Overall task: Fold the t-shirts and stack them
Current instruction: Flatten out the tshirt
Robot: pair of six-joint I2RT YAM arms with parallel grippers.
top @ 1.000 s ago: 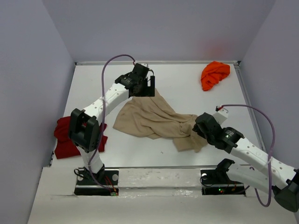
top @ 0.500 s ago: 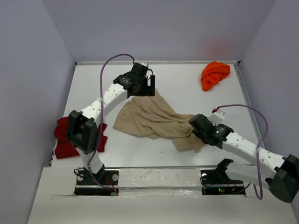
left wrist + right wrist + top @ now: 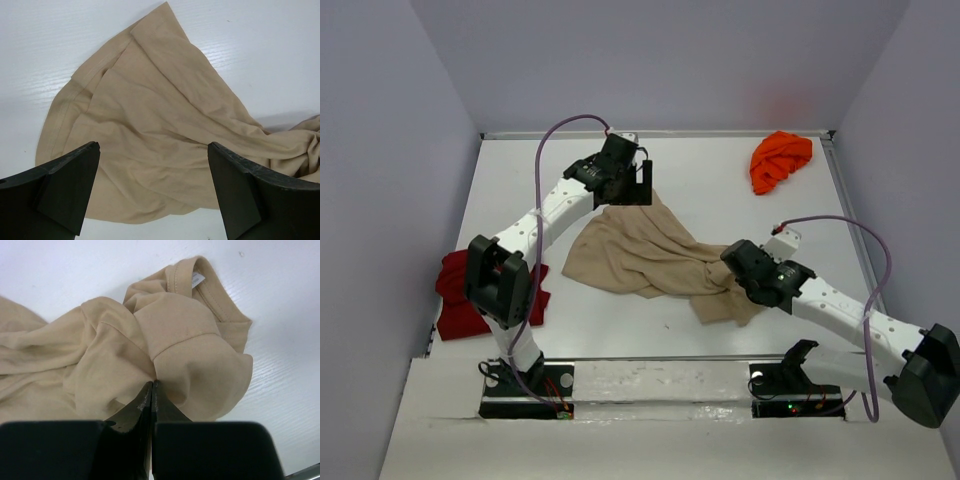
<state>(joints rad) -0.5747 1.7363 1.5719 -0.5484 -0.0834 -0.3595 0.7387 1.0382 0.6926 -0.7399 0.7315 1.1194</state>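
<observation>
Right gripper (image 3: 151,387): fingers pressed together on a fold of the tan t-shirt (image 3: 650,255) beside its collar, probably to draw that end flat. Left gripper (image 3: 152,147): fingers wide apart above the tan t-shirt's opposite hem, holding nothing. The dark red t-shirt (image 3: 455,295) and orange t-shirt (image 3: 780,160) lie well apart from it

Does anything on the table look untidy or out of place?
The tan t-shirt lies crumpled in the middle. The orange t-shirt is bunched in the far right corner, the dark red t-shirt heaped at the left edge. Nothing is stacked.
</observation>
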